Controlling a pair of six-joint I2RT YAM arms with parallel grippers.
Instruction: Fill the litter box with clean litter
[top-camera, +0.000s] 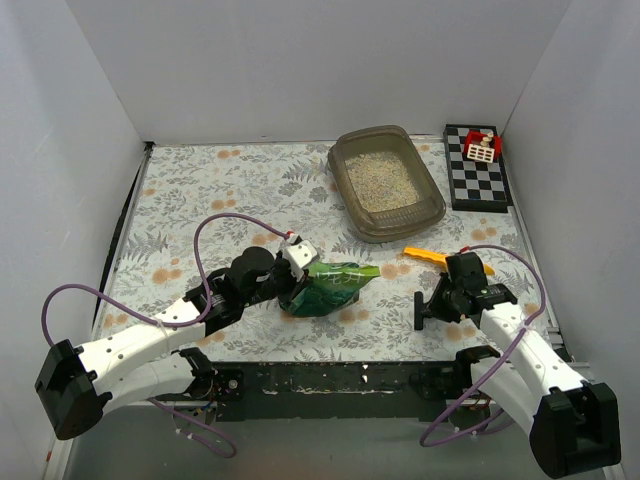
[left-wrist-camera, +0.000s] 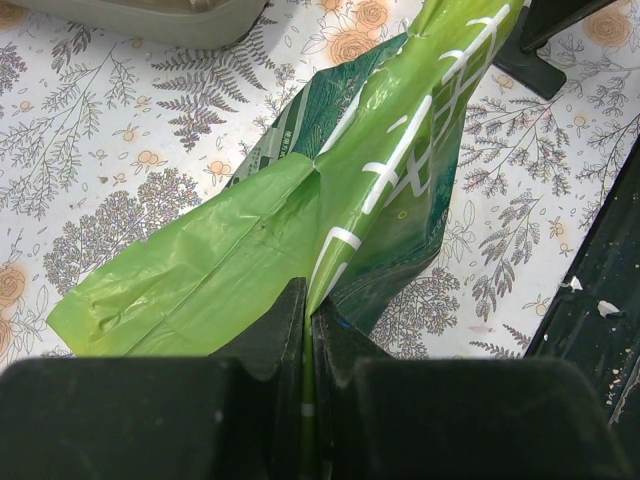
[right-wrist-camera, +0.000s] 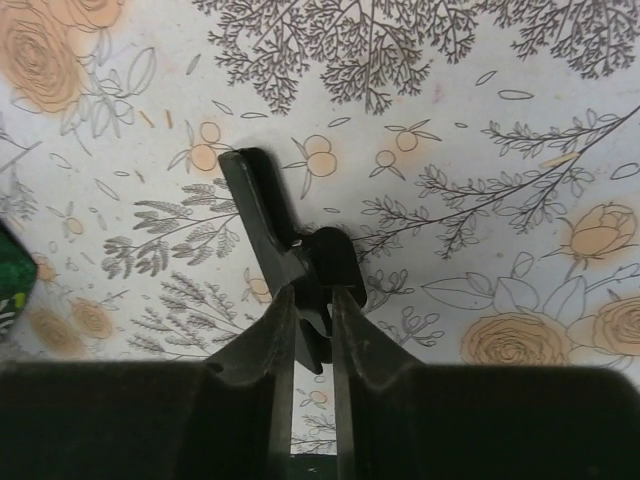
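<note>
Green foil is being pinched flat between the left gripper's (left-wrist-camera: 306, 300) closed fingers, the bag (top-camera: 332, 284) held up over the flowered tablecloth (top-camera: 200, 190), seemingly emptied. At its three o'clock the right gripper (right-wrist-camera: 312, 310) is clamping what looks like a black clip (right-wrist-camera: 262, 210), likely the bag's closure. Farther off, at one o'clock, the litter box (top-camera: 398, 228) is sitting with pale litter (top-camera: 385, 180) covering its floor.

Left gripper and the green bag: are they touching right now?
Touching. In the left wrist view the left gripper is shut on the green bag, with the foil edge pinched flat between its fingers.
</note>
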